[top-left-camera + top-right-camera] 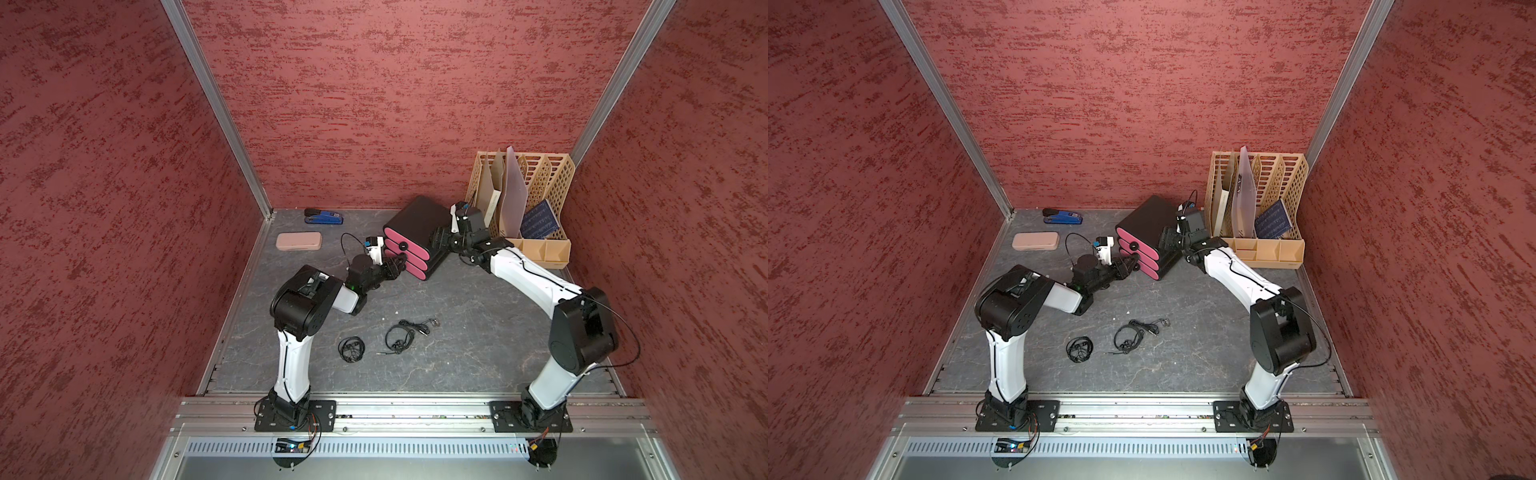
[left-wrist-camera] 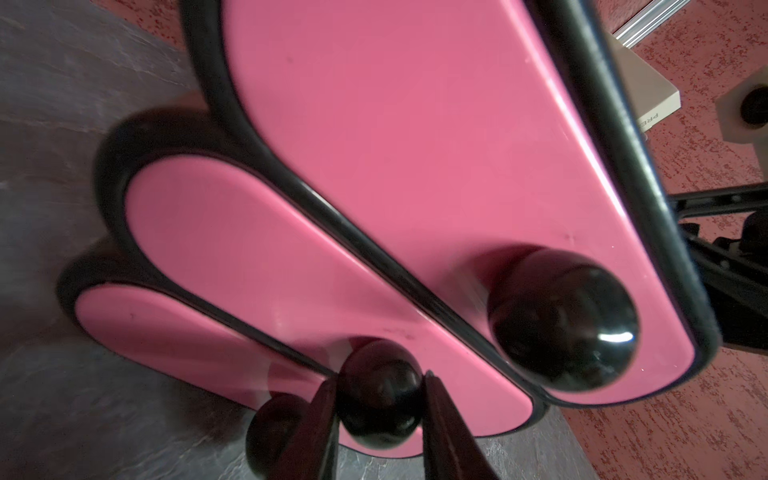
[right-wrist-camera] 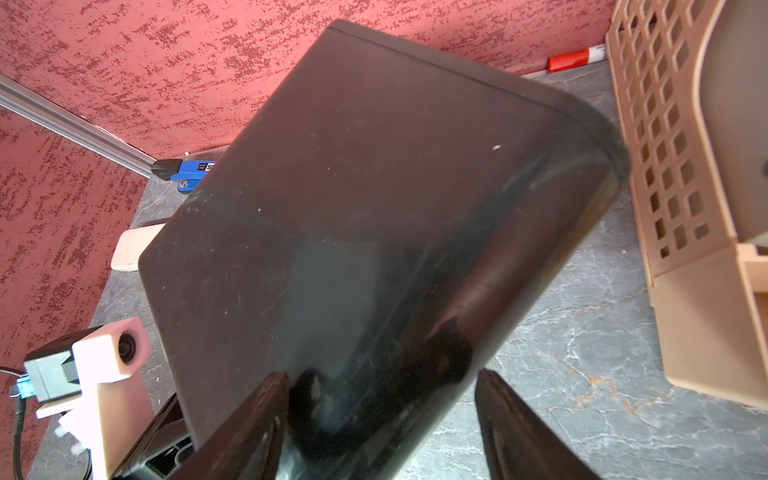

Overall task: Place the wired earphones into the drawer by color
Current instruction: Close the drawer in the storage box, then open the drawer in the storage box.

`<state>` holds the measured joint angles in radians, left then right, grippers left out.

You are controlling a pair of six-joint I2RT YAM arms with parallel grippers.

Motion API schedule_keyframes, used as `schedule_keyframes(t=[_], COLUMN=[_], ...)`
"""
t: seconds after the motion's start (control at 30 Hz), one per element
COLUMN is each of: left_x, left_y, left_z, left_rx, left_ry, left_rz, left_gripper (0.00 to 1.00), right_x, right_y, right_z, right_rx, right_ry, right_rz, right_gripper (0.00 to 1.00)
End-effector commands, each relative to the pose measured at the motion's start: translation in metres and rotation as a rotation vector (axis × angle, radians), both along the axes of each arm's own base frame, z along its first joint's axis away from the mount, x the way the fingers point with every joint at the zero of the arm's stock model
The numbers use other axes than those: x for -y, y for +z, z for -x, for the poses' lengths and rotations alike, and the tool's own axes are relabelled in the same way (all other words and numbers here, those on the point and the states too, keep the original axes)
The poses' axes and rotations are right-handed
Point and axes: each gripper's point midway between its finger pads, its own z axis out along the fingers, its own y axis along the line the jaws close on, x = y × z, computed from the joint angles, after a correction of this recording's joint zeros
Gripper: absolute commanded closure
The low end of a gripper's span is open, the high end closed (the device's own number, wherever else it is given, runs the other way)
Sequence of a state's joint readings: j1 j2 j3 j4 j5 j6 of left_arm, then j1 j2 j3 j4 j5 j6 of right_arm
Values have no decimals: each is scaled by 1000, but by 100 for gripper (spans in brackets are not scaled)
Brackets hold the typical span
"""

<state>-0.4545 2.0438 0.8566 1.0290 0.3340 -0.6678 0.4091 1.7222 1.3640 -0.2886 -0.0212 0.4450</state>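
We clamped a round black drawer knob [image 2: 380,399].
Left fingers [image 2: 311,436] pinched it; right fingers [image 3: 523,428] gaped beside the black cabinet [image 3: 374,208].

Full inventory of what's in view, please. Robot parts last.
black wired earphone bundles: two, black, table front centre, apart
three-drawer plastic cabinet: one, black shell, back centre
rounded drawer fronts: three, pink, stacked
round glossy knobs: three, black, one per front
stapler: one, blue and black, back left
flat rectangular case: one, pink, in front of stapler
lattice file organiser: one, beige, back right
notebook: one, dark blue, inside organiser
marker: one, red, by back wall
left gripper: black fingers, shut on the middle knob
right gripper: black fingers, open, astride cabinet's edge
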Motion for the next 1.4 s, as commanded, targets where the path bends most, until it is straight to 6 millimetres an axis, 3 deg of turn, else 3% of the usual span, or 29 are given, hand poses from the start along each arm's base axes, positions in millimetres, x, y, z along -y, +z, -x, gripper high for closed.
schedule_keyframes(t=[0.0, 0.17, 0.43, 0.73, 1.37], left_x=[3, -11, -35, -22, -14], left_y=[24, 22, 10, -13, -56], left_z=[-6, 3, 17, 21, 5], left_rx=[72, 53, 4, -90, -230], left_ry=[-1, 30, 40, -67, -73], left_rz=[46, 59, 68, 67, 14], left_gripper=[68, 54, 44, 42, 42], right_x=[5, 6, 6, 6, 3], right_y=[-31, -26, -24, -25, -27], right_z=[18, 18, 17, 17, 16], right_rx=[-102, -88, -84, -88, -93], right_ry=[15, 4, 2, 2, 11], right_rz=[57, 48, 42, 41, 34], right_gripper=[25, 25, 25, 25, 25])
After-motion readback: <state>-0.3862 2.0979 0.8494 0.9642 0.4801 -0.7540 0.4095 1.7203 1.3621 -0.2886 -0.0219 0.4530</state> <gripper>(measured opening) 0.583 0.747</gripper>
